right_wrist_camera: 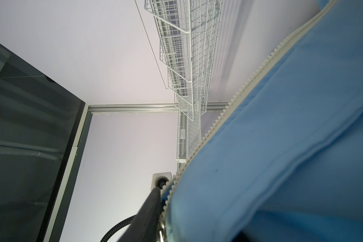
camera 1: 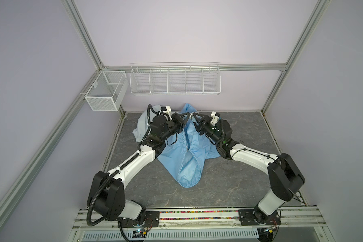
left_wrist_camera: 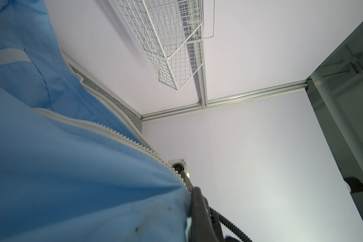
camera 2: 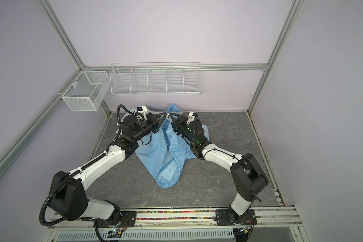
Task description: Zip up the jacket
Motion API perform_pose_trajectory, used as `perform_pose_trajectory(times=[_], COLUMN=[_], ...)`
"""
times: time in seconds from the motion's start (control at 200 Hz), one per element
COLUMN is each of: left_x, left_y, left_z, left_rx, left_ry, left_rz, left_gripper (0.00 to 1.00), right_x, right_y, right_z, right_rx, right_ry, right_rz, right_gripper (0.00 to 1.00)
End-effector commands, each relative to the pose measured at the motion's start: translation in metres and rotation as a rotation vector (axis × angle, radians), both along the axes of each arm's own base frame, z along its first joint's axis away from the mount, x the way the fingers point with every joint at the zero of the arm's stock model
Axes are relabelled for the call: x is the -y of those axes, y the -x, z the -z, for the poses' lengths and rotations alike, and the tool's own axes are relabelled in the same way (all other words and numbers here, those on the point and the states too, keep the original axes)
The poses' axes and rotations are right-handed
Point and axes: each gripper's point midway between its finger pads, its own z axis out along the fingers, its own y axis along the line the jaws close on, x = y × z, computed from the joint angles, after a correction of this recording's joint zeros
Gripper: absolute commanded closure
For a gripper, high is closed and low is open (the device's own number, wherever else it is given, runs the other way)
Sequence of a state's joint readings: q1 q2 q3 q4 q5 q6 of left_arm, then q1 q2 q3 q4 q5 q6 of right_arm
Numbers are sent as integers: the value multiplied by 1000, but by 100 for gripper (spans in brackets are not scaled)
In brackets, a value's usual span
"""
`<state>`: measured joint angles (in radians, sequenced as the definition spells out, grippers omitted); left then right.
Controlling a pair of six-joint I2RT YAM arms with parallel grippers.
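Step in hand, by judgement: bringing together the two halves of zipper at the far end of jacket, before any sliding. Lies crumpled on table between the arms, far part lifted up to both grippers, front gaping along the middle. Apparently nothing zipped so far.

Left gripper: jaws pressed together, pinching jacket edge just beside the teeth. Right gripper: tip very near the left one. Cannot tell whether clamped on the other edge or only set around it.

Needed for the next move, probably: a firm pinch on the right side, then lining up the ends of both rows with small, slow motion, both edges kept tight. Thin cloth, so likely to slip or fold.

Given only in both top views: whole jacket, both arms, closeness of the tips. Too small there: single teeth.

Given only in left wrist view: teeth running along blue cloth down to left finger, cloth tight against it.

Given only in right wrist view: other row ending at right finger, and small metal ring beside it, maybe the pull. Second finger hidden behind cloth in each wrist view.
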<state>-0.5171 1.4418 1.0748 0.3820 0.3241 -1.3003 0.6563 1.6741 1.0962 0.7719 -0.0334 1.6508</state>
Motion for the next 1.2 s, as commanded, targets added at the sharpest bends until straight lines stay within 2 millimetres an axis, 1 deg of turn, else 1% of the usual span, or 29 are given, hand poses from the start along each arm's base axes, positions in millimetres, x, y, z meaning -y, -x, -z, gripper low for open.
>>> perform_pose_trajectory(times=[0.0,0.135,0.245,0.26,0.33,0.43,0.53,0.7,0.785,0.885,0.94,1.1,1.195], left_x=[-2,-3,-1,0,2,2,2,11,15,23,25,26,28], left_y=[12,13,13,13,13,14,14,16,18,19,18,18,21], left_z=[-16,-11,-4,-3,3,9,7,-1,1,9,8,-2,-4], left_rx=[32,19,6,4,-5,-9,-8,-3,-1,-15,-10,3,0], left_ry=[21,-8,-38,-41,-58,-78,-73,-67,-78,-80,-54,-35,-32], left_rz=[28,29,34,35,38,30,27,65,70,81,85,91,104], left_gripper=[100,100,100,100,100,100,100,100,100,100,100,100,100], right_x=[6,4,-2,-3,-5,-2,0,-3,-6,-9,-7,4,6], right_y=[2,0,-1,-1,-2,-4,-8,-18,-22,-23,-24,-31,-34], right_z=[-34,-38,-43,-43,-45,-48,-46,-41,-45,-53,-55,-38,-31], right_rx=[41,44,45,42,38,30,25,11,12,13,9,-35,-56], right_ry=[-88,-102,-115,-115,-118,-128,-110,-132,-158,-175,-174,-155,-152], right_rz=[1,-12,-38,-43,-51,-44,-38,-51,-54,-49,-33,16,35], right_gripper=[69,78,92,93,93,93,93,93,93,93,93,93,93])
